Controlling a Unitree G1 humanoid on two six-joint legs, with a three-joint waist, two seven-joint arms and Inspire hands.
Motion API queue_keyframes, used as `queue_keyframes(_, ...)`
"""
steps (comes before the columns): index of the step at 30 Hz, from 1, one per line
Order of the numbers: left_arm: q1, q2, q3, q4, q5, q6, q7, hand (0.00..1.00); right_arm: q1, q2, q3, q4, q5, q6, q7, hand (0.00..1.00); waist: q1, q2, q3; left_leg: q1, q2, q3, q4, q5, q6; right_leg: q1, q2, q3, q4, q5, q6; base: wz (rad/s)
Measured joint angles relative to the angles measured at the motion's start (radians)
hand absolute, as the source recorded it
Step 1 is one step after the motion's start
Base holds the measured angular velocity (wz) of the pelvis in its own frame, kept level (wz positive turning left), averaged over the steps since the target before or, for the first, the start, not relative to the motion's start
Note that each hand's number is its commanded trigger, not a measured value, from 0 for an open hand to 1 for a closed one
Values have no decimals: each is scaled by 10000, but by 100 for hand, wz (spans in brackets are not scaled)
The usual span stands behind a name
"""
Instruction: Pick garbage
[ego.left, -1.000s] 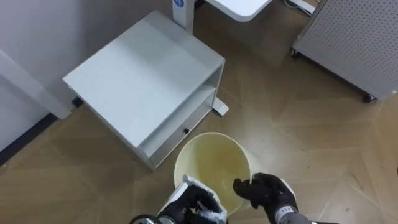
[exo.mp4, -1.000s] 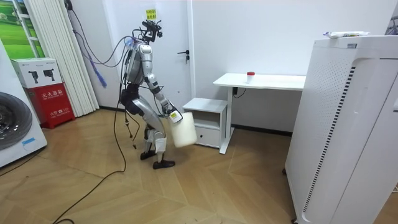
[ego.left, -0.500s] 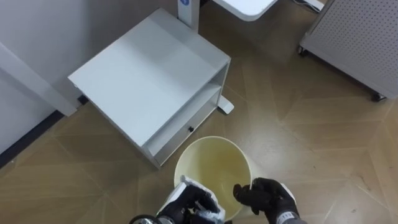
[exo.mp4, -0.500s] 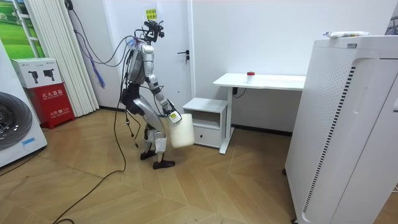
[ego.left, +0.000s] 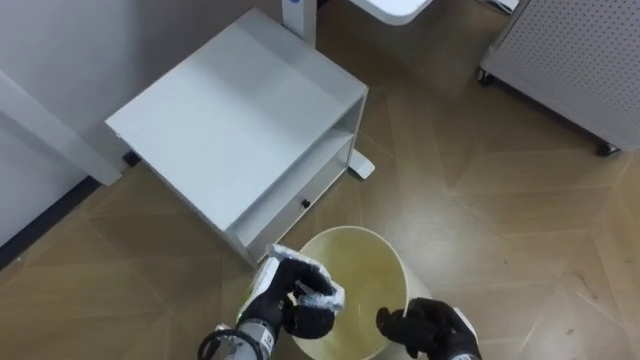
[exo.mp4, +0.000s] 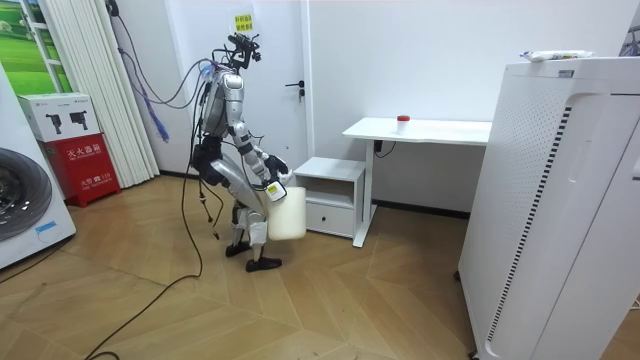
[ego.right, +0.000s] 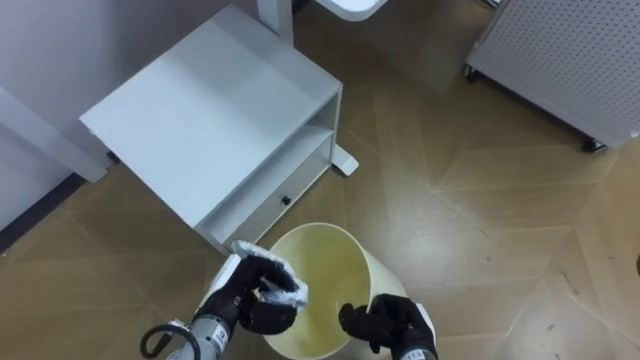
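Note:
My right hand (ego.left: 425, 328) is shut on the near right rim of a pale yellow bin (ego.left: 392, 265) and holds it up in front of me. My left hand (ego.left: 290, 305) is over the bin's left rim, its fingers curled round a crumpled white paper (ego.left: 305, 272). In the right eye view the paper (ego.right: 272, 272) sits just inside the bin's (ego.right: 322, 229) left edge, the left hand (ego.right: 248, 305) under it and the right hand (ego.right: 385, 322) at the near rim. The bin's inside looks bare. In the room view I stand slightly bent, holding the bin (exo.mp4: 287, 212) beside a low white cabinet.
A low white cabinet (ego.left: 240, 125) with an open shelf and a drawer stands just beyond the bin. A white desk (exo.mp4: 420, 130) is behind it, with a small red thing (exo.mp4: 403, 120) on top. A perforated white unit (ego.left: 570, 60) is at the far right. Wooden floor lies to the right.
My left hand has moved with the white paper from the bin's near edge to over its left rim. The right hand keeps its hold on the rim.

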Motion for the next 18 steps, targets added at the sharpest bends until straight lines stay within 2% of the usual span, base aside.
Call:
queue_keyframes(1, 0, -4, 0, -12, 0, 0, 0, 0, 9, 1, 0, -8, 2, -5, 1, 100, -1, 16, -2, -8, 8, 6, 34, -12, 6, -13, 0, 6, 32, -1, -1, -3)
queue_keyframes(5, -1, -50, -36, -258, -3, -20, -2, 0, 78, 41, 34, -121, 25, -63, 39, 100, 2, 54, -8, -83, 29, 42, 155, -66, -2, -113, -9, 38, 156, -16, -8, 0)
queue_keyframes(10, -12, -88, -238, -372, -75, -229, -122, 0, 75, 91, 301, -107, 20, -97, 113, 100, 0, 73, -16, -142, 46, 35, 177, -65, -12, -123, 7, 22, 93, 42, 5, 0)
queue_keyframes(18, -5, -59, -450, -370, -79, -227, -1046, 0, 113, 84, 363, -59, -373, -93, 557, 100, -21, 80, -15, -148, 61, 33, 120, -51, 64, -84, 35, 11, -54, 72, 47, 0)
